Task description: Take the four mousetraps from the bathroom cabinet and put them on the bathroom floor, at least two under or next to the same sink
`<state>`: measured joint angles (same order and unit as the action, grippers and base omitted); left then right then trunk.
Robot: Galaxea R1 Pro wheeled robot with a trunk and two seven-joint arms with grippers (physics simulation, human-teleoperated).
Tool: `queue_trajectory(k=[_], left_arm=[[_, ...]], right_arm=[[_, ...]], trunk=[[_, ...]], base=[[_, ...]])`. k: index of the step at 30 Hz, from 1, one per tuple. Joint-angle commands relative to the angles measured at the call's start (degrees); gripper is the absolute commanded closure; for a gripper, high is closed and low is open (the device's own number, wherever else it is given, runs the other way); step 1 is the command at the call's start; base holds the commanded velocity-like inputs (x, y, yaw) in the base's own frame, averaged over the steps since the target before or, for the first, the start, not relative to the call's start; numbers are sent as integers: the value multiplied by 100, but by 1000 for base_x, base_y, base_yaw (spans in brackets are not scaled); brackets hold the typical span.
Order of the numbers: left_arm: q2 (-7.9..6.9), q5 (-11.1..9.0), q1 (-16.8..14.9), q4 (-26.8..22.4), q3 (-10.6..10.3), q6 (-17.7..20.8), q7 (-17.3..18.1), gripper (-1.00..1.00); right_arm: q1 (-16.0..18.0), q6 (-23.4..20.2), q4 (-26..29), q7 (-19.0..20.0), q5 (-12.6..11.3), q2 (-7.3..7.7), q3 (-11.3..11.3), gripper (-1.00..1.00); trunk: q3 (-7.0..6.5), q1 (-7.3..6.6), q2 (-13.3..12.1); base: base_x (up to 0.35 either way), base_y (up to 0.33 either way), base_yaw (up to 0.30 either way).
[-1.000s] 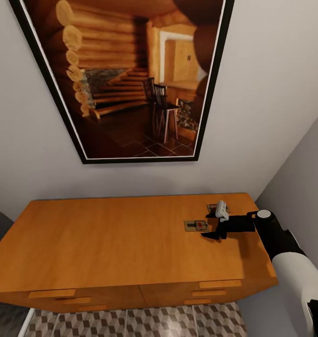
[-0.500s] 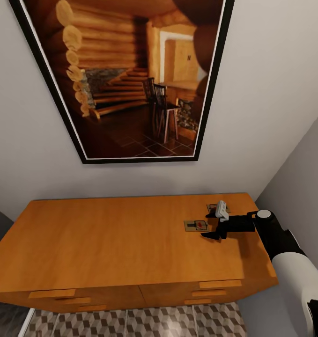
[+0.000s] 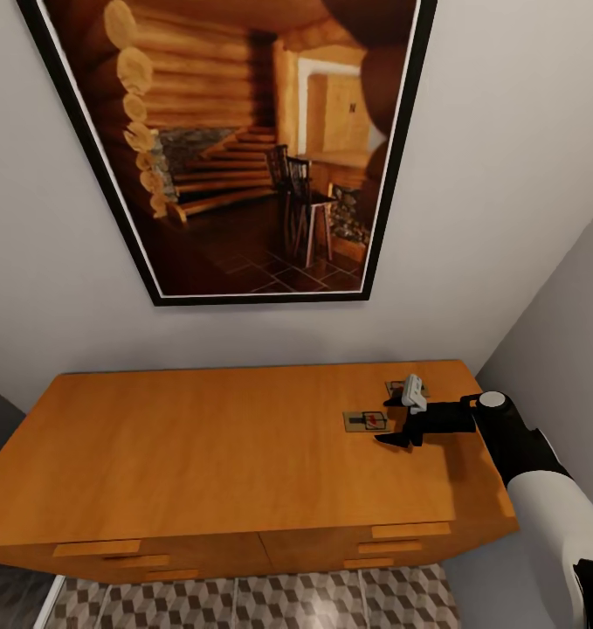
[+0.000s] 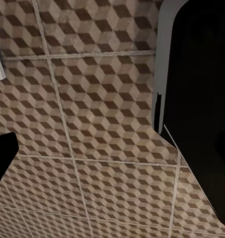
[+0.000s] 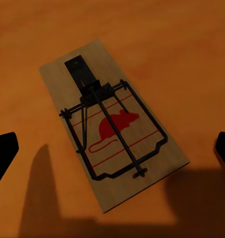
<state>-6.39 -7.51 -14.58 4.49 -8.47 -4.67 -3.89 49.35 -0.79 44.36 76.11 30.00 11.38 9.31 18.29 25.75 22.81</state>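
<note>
right gripper (image 3: 390,421) unmoved, spread over mousetrap (image 3: 366,422)

The right arm (image 3: 554,515) has a white forearm shell and a black wrist section capped by a round white disc. Its right gripper (image 3: 399,423) is black (a small pale grey block sits on top).

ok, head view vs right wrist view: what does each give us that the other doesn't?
Head view alone: the whole cabinet top with its drawer fronts, a framed picture on the wall, a strip of bathroom floor, and a second mousetrap partly behind the right gripper.

Right wrist view alone: close detail of the near mousetrap, with its wire bar, red mouse print and board edges, lying between the open fingertips.

Both: that near mousetrap flat on the orange-brown top, ungrasped.
</note>
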Motion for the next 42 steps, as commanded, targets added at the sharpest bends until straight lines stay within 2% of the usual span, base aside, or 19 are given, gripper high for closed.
queue_trajectory(k=[1,17,34,42], left_arm=[[2,-58,-10,25,-49,-43,1,-100],[5,-58,-10,24,-49,-43,2,-100],[40,-58,-10,24,-49,-43,2,-100],[49,-58,-10,21,-49,-43,2,-100]], right_arm=[[4,-9,5,28,32,-4,18,-100],[4,-9,4,44,32,-4,18,-100],[6,3,9,25,40,-4,18,-100],[5,278,11,18,41,-4,13,-100]], trunk=[[10,3,10],[18,3,10],[138,3,10],[178,3,10]], base=[[0,0,0],[0,0,0],[0,0,0],[0,0,0]])
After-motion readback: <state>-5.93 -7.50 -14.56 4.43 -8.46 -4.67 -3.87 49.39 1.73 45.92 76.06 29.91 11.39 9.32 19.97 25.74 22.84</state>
